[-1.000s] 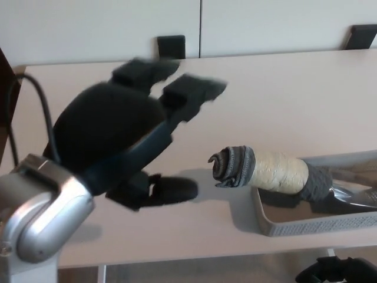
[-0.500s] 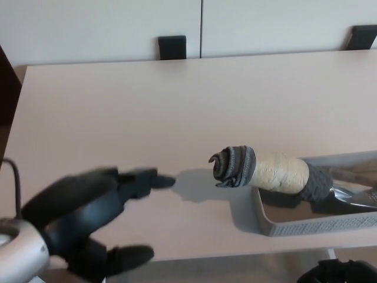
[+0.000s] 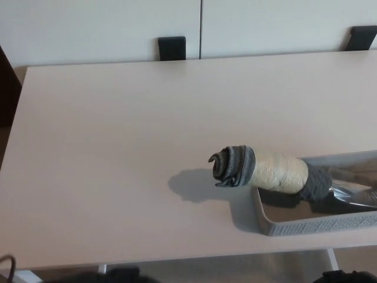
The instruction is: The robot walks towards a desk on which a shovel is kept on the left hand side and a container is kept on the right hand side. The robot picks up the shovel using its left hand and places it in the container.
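Observation:
The shovel [image 3: 275, 171] lies in the grey container [image 3: 312, 225] at the desk's right front. Its cloth-wrapped handle sticks out to the left over the container's rim, clear of the desk, and its metal blade [image 3: 353, 191] rests inside. Only a dark sliver of my left hand [image 3: 112, 276] shows at the bottom edge, well away from the shovel and holding nothing I can see. A dark bit of my right hand [image 3: 344, 276] peeks in at the bottom right, below the desk's front edge.
The light wooden desk [image 3: 118, 147] fills most of the view. Two black brackets [image 3: 171, 47] [image 3: 360, 36] sit at its far edge against a white wall. The container reaches past the picture's right edge.
My left hand has dropped from above the desk, down and back past the front edge, almost out of the picture. The shovel and container have stayed put.

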{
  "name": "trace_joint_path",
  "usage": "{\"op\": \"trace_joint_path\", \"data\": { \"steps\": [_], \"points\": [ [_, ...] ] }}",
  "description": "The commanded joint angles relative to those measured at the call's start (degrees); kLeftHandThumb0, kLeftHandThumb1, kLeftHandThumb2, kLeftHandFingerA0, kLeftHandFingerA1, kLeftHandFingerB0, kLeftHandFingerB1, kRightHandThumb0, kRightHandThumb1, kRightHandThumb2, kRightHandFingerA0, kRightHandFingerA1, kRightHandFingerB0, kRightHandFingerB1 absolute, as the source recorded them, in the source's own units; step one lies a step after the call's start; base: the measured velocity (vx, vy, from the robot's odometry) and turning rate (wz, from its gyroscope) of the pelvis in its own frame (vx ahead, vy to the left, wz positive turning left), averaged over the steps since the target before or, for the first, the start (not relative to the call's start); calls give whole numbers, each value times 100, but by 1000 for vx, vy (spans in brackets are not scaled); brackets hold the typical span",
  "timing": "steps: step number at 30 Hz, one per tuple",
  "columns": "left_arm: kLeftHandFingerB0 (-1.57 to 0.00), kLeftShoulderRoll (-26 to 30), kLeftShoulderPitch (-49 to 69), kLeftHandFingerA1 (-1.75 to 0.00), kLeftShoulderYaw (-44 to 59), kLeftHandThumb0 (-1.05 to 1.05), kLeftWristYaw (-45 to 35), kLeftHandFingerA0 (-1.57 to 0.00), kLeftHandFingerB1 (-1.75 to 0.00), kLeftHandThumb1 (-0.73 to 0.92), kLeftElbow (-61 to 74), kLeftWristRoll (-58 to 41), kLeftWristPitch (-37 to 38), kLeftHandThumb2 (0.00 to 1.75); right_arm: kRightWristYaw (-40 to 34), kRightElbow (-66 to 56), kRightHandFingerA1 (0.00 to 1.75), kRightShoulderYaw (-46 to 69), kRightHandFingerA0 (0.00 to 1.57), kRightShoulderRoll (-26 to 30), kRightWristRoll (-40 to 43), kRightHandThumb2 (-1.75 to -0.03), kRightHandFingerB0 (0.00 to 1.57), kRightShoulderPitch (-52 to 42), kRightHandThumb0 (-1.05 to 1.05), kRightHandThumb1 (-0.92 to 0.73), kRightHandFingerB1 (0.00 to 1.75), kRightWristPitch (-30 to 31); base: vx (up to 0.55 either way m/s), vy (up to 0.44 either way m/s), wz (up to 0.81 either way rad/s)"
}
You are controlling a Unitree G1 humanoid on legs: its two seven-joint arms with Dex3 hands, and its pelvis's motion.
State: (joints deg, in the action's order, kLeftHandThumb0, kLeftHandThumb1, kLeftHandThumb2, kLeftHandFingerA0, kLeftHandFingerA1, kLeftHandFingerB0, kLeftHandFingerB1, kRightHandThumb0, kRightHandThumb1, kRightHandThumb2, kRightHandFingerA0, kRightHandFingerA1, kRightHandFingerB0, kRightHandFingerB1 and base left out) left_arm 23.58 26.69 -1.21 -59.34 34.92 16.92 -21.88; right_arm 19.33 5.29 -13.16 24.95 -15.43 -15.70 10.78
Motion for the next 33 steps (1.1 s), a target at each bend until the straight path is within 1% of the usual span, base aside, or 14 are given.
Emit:
{"op": "trace_joint_path", "data": {
  "steps": [1,4,5,7,8,9,10,19,20,22,23,28,32,33],
  "points": [
    [0,-417,821,-50,1204,-37,-3066,-1,-47,44,-2840,-3817,947,107,-132,597,64,141,69,102,91,-80,52,-322,-43,-42,55,-436,0,0,0],
    [0,-609,815,-50,1096,-36,-1799,-1,-46,48,-2984,-3015,1137,110,-189,621,50,149,72,46,109,-55,62,-351,-39,-53,44,-502,0,0,0],
    [-22,-722,775,-28,1009,-84,-1198,-14,-29,92,-3024,-2629,1092,72,-230,569,50,163,72,18,112,-56,62,-390,-39,-53,44,-496,0,0,0],
    [0,-1022,595,-51,827,-37,-96,-2,-47,46,-3432,-1942,1390,108,-369,657,65,215,69,-80,150,-79,46,-409,-40,-41,54,-615,0,0,0],
    [-12,-1106,429,-41,733,-83,285,-7,-41,73,-3763,-1654,1474,107,-468,699,52,277,73,-151,198,-55,55,-438,-38,-53,44,-705,0,0,0],
    [0,-1163,270,-52,712,-37,605,-2,-47,46,-4041,-1448,1454,107,-548,707,52,330,72,-212,228,-56,51,-445,-41,-53,43,-730,0,0,0],
    [-22,-1192,132,-34,711,-84,811,-13,-28,88,-4249,-1328,1399,68,-598,733,53,414,69,-279,311,-55,49,-443,-42,-53,43,-798,0,0,0],
    [-13,-842,-1098,-28,513,-88,2153,-1,-30,71,-6311,-432,1876,107,-796,544,49,635,53,-469,332,-56,42,-461,-54,-58,43,-870,0,0,0],
    [-12,-873,-1226,-31,524,-85,2242,-5,-27,85,-6612,-454,1949,67,-784,523,48,644,51,-479,338,-57,41,-488,-53,-58,42,-860,0,0,0],
    [-9,-920,-1371,-35,549,-86,2432,-4,-35,66,-6958,-482,2062,105,-791,490,61,658,48,-502,316,-84,32,-501,-52,-43,52,-841,0,0,0],
    [-12,-945,-1416,-33,619,-87,2471,-6,-28,84,-7119,-557,2101,66,-798,539,62,646,49,-528,317,-84,32,-479,-51,-42,53,-885,0,0,0],
    [-12,-962,-1140,-37,829,-95,2747,-1,-30,72,-7391,-723,2743,106,-810,442,61,671,49,-556,270,-83,33,-578,-49,-41,53,-841,0,0,0],
    [-10,-891,-1054,-43,835,-93,2771,-5,-39,70,-7421,-753,2941,105,-807,467,61,701,48,-588,263,-82,33,-629,-49,-41,52,-880,0,0,0],
    [0,-874,-1020,-51,841,-39,2778,0,-49,40,-7383,-759,2968,103,-816,477,60,699,48,-591,246,-82,33,-635,-49,-41,52,-894,0,0,0]
  ]
}}
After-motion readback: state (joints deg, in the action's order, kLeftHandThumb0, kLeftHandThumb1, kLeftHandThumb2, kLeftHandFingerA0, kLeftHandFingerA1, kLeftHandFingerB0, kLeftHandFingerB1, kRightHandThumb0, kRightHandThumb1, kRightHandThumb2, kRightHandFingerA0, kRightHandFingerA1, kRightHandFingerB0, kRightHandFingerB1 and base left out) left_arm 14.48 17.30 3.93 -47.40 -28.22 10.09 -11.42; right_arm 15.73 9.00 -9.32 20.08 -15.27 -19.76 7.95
